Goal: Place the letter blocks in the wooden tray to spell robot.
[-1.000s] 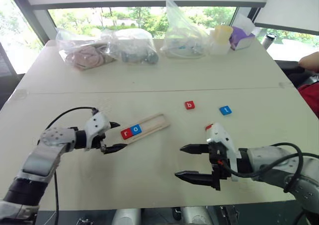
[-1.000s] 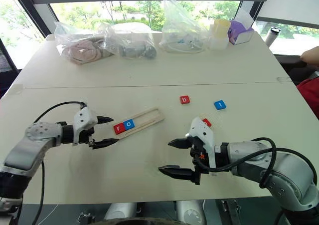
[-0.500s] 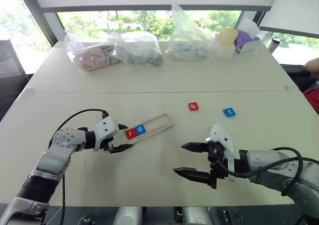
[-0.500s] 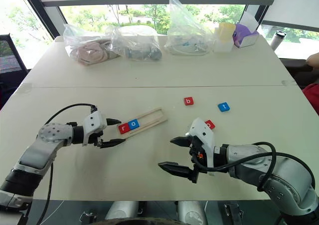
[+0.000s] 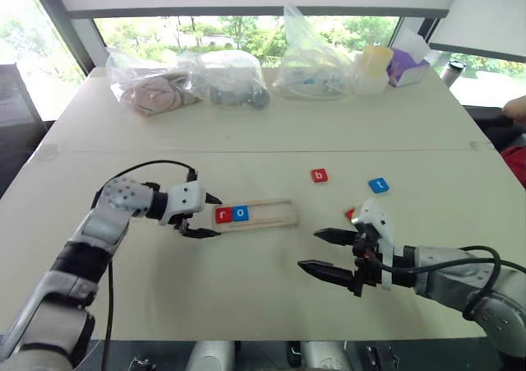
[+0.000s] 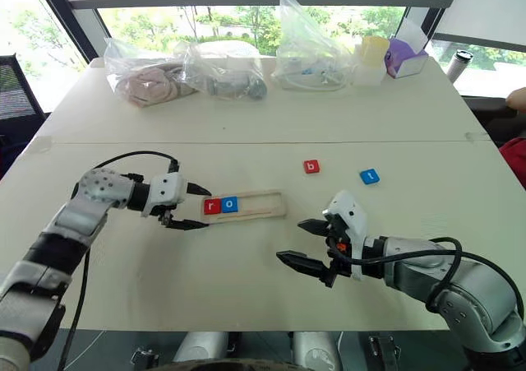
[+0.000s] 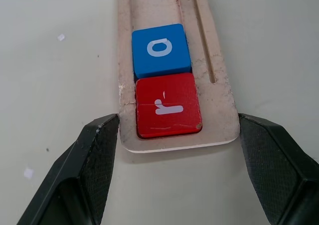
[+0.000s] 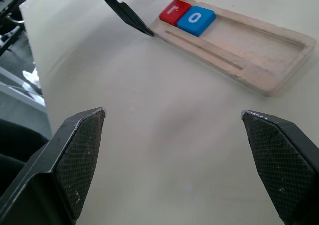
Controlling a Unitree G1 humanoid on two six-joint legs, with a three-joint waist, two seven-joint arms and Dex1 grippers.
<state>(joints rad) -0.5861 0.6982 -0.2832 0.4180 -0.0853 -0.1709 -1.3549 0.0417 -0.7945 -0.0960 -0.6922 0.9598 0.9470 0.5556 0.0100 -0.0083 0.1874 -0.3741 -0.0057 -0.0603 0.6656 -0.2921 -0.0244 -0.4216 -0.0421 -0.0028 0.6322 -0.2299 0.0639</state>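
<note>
The wooden tray (image 5: 253, 215) lies on the counter (image 5: 246, 289) with its long axis running left to right, red r block (image 5: 223, 215) and blue o block (image 5: 240, 214) filling its left end. The left gripper (image 5: 207, 215) straddles that end, jaws closed on the tray's two long edges. The red b block (image 5: 319, 175) and blue t block (image 5: 378, 185) sit well beyond the tray's open right end, nearer the right gripper (image 5: 325, 252). Its jaws stand wide apart, holding nothing, above bare counter; the red block just beside it probably falls to it next.
</note>
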